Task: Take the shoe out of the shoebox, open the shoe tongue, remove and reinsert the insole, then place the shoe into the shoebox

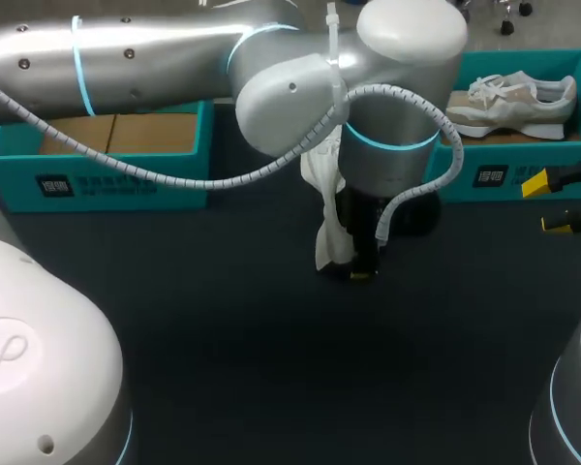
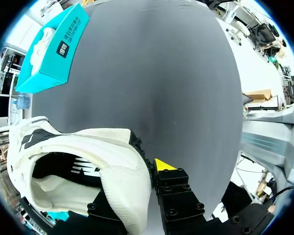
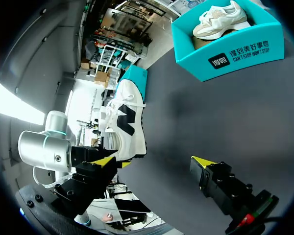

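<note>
A white shoe with black side marks hangs sole-down just above the dark table, at its middle. My left arm comes in from the left and reaches past the middle. Its gripper is shut on the shoe's heel collar. In the left wrist view the shoe fills the space beside one yellow fingertip, and the other finger is hidden behind the collar wall. The insole can be seen inside the shoe. My right gripper stands open at the table's right edge, apart from the shoe, with nothing between its fingers.
A teal shoebox with a bare cardboard floor stands at the back left. A second teal shoebox at the back right holds a beige shoe. The same box lies ahead of my right gripper.
</note>
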`<state>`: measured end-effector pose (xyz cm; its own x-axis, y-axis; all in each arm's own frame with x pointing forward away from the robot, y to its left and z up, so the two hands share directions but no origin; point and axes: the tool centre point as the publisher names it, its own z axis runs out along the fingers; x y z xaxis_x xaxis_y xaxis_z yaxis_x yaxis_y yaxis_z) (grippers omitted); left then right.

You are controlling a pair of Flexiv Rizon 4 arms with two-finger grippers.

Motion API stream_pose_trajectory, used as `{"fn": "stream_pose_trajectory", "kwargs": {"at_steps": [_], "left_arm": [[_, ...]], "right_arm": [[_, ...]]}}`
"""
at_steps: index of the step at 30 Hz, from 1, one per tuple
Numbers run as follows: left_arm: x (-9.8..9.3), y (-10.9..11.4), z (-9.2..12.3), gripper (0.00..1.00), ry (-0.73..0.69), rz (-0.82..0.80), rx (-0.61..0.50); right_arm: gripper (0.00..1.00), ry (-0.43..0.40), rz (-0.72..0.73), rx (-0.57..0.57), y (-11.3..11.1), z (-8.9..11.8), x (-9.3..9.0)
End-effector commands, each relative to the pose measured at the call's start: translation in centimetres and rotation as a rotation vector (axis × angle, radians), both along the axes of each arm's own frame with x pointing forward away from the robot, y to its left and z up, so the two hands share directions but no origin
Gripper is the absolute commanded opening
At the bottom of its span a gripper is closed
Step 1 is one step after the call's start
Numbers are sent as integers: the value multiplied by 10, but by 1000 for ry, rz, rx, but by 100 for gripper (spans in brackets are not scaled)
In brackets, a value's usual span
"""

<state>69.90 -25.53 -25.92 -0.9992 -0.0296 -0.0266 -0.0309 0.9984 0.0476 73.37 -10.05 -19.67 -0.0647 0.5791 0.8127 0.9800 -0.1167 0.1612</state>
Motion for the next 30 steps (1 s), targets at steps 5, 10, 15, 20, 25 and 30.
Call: {"fn": "stream_pose_trajectory", "kwargs": {"at_steps": [5,10,15,20,25,30], "left_arm": [[-1,1,39,0,-33,11,-2],[-1,-1,43,0,-45,23,-6],[-1,-1,43,0,-45,23,-6],[-1,-1,43,0,-45,23,-6],[-1,-1,43,0,-45,23,-6],[8,12,47,0,-41,21,-14]], "right_arm": [[100,1,-2,-4,0,1,-1],[100,1,-2,-4,0,1,-1],[100,1,-2,-4,0,1,-1],[100,1,-2,-4,0,1,-1],[100,1,-2,-4,0,1,-1],[100,1,-2,-4,0,1,-1]]}}
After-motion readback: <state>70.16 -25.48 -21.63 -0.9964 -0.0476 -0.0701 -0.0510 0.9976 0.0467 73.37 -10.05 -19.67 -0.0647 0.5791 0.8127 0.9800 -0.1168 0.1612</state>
